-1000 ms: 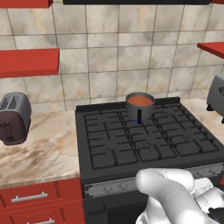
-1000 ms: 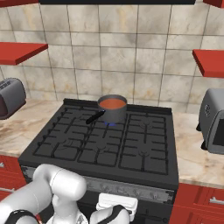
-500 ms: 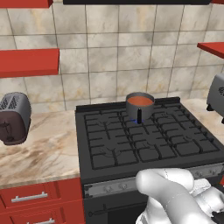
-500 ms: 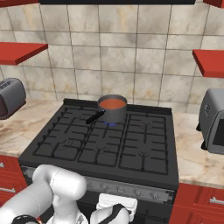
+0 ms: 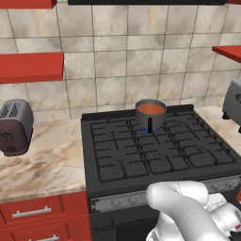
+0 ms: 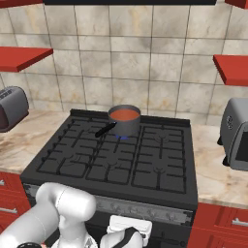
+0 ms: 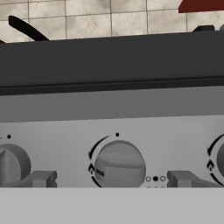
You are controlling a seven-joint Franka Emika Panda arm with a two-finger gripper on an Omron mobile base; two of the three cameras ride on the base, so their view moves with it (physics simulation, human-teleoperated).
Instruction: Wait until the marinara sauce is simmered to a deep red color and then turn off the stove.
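Arm folded low before the stove (image 5: 155, 150). End effector (image 7: 111, 179) levelled at the grey front strip, fingertips (image 7: 41, 178) spread wide apart astride a round knob (image 7: 119, 164). Marinara sauce (image 6: 124, 115) orange-red in saucepan (image 6: 125, 124), rear grate, 12 o'clock.

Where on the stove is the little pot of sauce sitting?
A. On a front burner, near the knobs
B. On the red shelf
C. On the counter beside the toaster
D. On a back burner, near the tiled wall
D: the saucepan with the marinara sauce stands on the stove at the rear middle of the grates, close to the tiled wall.
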